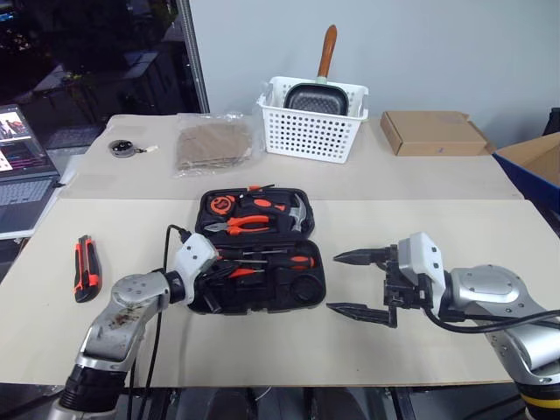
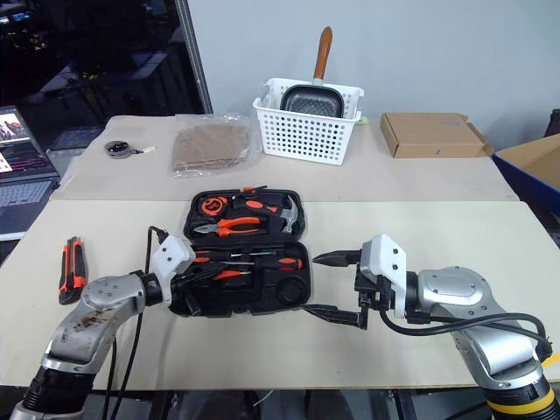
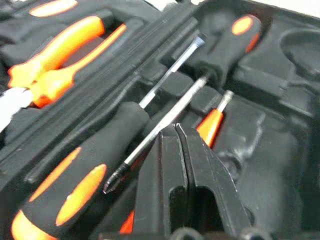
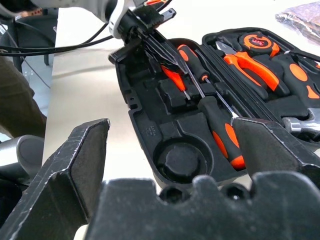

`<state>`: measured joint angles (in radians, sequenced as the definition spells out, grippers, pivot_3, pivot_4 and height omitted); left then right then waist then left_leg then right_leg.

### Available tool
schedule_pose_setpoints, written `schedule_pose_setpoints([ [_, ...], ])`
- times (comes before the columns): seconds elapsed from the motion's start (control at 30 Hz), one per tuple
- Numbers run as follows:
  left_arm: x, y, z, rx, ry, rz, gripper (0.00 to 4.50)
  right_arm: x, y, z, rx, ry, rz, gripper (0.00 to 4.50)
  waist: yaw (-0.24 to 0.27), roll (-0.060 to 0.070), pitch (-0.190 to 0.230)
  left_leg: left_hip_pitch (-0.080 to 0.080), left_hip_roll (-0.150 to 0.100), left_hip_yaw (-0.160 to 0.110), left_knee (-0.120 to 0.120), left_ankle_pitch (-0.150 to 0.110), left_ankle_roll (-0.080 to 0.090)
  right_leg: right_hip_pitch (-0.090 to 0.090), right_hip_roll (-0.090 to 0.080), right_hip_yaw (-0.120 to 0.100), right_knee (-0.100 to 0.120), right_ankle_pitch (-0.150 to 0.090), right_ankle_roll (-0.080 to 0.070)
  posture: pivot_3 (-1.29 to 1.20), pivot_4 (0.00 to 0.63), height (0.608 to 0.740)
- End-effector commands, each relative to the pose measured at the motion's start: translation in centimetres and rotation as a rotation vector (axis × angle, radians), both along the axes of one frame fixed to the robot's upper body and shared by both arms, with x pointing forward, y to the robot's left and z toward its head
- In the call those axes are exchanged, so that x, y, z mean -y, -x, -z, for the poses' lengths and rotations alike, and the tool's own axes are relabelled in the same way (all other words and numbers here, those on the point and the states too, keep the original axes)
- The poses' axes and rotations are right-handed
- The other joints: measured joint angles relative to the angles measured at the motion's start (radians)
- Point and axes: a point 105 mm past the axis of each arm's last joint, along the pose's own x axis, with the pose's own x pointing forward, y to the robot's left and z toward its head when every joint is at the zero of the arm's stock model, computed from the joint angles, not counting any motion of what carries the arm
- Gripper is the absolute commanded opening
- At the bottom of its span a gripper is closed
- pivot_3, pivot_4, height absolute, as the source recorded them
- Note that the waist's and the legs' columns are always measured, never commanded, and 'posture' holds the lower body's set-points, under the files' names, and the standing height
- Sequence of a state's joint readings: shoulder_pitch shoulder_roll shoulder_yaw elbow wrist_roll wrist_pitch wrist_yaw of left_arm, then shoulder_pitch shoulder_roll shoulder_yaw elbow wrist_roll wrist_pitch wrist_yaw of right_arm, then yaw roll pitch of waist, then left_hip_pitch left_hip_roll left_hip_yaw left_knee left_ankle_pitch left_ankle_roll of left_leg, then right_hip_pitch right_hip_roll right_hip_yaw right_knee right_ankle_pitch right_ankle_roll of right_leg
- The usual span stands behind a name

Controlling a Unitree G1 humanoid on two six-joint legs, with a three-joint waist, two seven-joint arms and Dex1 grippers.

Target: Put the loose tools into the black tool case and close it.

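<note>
The black tool case [image 1: 306, 293] lies open in the middle of the table, moulded slots facing up. Two screwdrivers [image 3: 65, 190] [image 4: 220, 130] with orange-black handles lie side by side in its near half, and a small all-orange pointed tool [image 3: 210, 125] sits beside them. My left gripper [image 1: 219, 278] reaches into the near half's left end. It is shut, its tips [image 3: 175, 131] meeting over a screwdriver shaft with nothing between them. The orange-and-black utility knife [image 1: 86, 267] lies on the table left of the case. My right gripper [image 1: 359, 284] hovers open, just right of the case.
Orange-handled pliers [image 1: 249, 224] and a hammer [image 1: 297, 213] fill the case's far half. At the back stand a white basket [image 1: 311, 131] holding a pan, a cardboard box [image 1: 433, 133], a plastic bag [image 1: 213, 144] and a grey disc with cord [image 1: 124, 148]. A laptop [image 1: 22, 171] sits at the left.
</note>
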<state>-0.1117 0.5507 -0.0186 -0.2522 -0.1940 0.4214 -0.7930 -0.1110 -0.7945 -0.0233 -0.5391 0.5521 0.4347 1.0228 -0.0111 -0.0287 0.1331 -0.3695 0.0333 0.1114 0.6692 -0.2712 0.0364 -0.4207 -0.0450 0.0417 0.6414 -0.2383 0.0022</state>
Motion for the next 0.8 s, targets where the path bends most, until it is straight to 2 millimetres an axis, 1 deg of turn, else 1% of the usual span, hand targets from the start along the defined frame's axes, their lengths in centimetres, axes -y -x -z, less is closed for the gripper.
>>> schedule_pose_setpoints([
  [0.03,-0.1,0.6,2.7,-0.049,-0.066,-0.005,0.06,0.0,0.2,-1.0,0.05,0.007,-0.005,4.5,0.0,0.001,-0.001,0.001,0.0,0.0,0.0,0.0,0.0,0.001,0.0,0.0,0.0,0.0,0.0,0.0,0.15,0.74],
  [0.2,-0.5,0.9,4.5,-0.025,-0.147,-0.005,0.06,-0.2,0.3,-1.2,0.051,0.009,-0.004,4.5,0.0,0.004,-0.006,0.002,0.0,0.0,0.0,0.0,0.0,0.002,0.0,0.0,0.0,0.0,0.0,0.0,0.15,0.74],
  [0.3,-0.5,1.3,5.6,-0.039,-0.147,-0.014,0.06,-0.2,0.3,-1.2,0.051,0.01,-0.003,4.5,0.0,0.008,-0.014,0.002,0.0,0.0,0.0,0.0,0.0,0.002,-0.001,0.001,0.0,0.0,0.0,0.0,0.15,0.74],
  [0.37,-0.4,1.1,4.6,0.005,-0.074,-0.043,0.06,-0.3,0.3,-1.2,0.052,0.007,-0.006,4.5,-0.001,0.009,-0.017,0.003,0.0,0.0,0.0,0.0,0.0,0.003,-0.001,0.001,0.0,0.0,0.0,0.0,0.15,0.74],
  [0.4,-0.5,0.9,3.8,0.031,-0.035,-0.061,0.06,-0.3,0.3,-1.2,0.053,0.006,-0.008,4.5,-0.001,0.01,-0.018,0.003,0.0,0.0,0.0,0.0,0.0,0.003,-0.001,0.001,0.0,0.0,0.0,0.0,0.15,0.74],
  [0.43,-0.9,0.6,2.1,0.071,0.019,-0.094,0.06,-0.4,0.4,-1.4,0.055,-0.003,-0.012,4.5,-0.001,0.01,-0.018,0.004,0.0,0.001,0.0,0.0,0.0,0.003,-0.001,0.002,0.0,0.0,0.0,0.0,0.15,0.74],
  [0.47,-1.2,0.4,1.0,0.097,0.051,-0.113,0.06,-0.4,0.4,-1.4,0.057,-0.009,-0.015,4.5,-0.002,0.01,-0.018,0.004,0.001,0.001,0.0,0.001,-0.001,0.003,-0.001,0.002,0.0,0.0,0.0,0.0,0.15,0.74],
  [0.5,-1.9,0.3,-0.9,0.13,0.098,-0.153,0.06,-0.5,0.4,-1.6,0.064,-0.018,-0.023,4.5,-0.003,0.01,-0.018,0.004,0.001,0.0,0.0,0.001,-0.001,0.003,0.0,0.002,0.001,0.0,0.0,0.0,0.15,0.74],
  [0.53,-2.4,0.3,-2.0,0.149,0.126,-0.176,0.06,-0.5,0.4,-1.7,0.068,-0.023,-0.028,4.5,-0.005,0.005,-0.015,0.004,0.001,0.0,0.0,0.002,-0.001,0.002,0.001,0.002,0.001,0.001,-0.001,0.0,0.15,0.74],
  [0.57,-3.1,0.5,-3.4,0.167,0.151,-0.204,0.3,-0.6,0.3,-1.9,0.072,-0.04,-0.037,4.5,-0.007,0.002,-0.013,0.002,0.003,0.0,0.0,0.003,-0.002,0.0,0.002,0.001,0.001,0.0,-0.001,0.0,0.15,0.74],
  [0.63,-4.3,0.9,-5.3,0.18,0.185,-0.259,0.77,-0.9,0.2,-2.3,0.077,-0.067,-0.051,4.5,-0.007,-0.001,-0.012,0.001,0.005,-0.001,0.0,0.003,-0.002,-0.001,0.003,0.0,0.0,0.001,-0.001,0.0,0.15,0.74],
  [0.67,-5.2,1.1,-6.2,0.182,0.202,-0.304,1.16,-1.0,0.1,-2.5,0.079,-0.079,-0.062,4.5,-0.007,-0.001,-0.012,0.001,0.006,-0.001,0.0,0.003,-0.002,-0.001,0.003,0.0,0.0,0.001,-0.002,0.0,0.15,0.74],
  [0.7,-6.3,1.2,-7.0,0.186,0.213,-0.357,1.53,-1.2,-0.1,-2.6,0.078,-0.086,-0.072,4.5,-0.007,-0.001,-0.012,0.001,0.005,-0.001,-0.001,0.003,-0.002,-0.001,0.003,0.0,0.0,0.003,-0.004,0.0,0.15,0.74],
  [0.73,-6.9,1.4,-7.5,0.186,0.22,-0.393,1.83,-1.3,-0.1,-2.6,0.077,-0.09,-0.08,4.5,-0.007,-0.001,-0.011,0.001,0.005,-0.001,-0.001,0.003,-0.002,-0.001,0.003,0.0,0.0,0.003,-0.004,0.0,0.15,0.74],
  [0.8,-8.6,1.7,-8.3,0.184,0.228,-0.487,2.57,-1.6,-0.4,-2.4,0.071,-0.092,-0.097,4.5,-0.004,-0.001,-0.011,0.001,0.005,-0.001,-0.002,0.003,-0.002,-0.001,0.003,0.0,0.0,0.003,-0.004,0.0,0.15,0.74],
])
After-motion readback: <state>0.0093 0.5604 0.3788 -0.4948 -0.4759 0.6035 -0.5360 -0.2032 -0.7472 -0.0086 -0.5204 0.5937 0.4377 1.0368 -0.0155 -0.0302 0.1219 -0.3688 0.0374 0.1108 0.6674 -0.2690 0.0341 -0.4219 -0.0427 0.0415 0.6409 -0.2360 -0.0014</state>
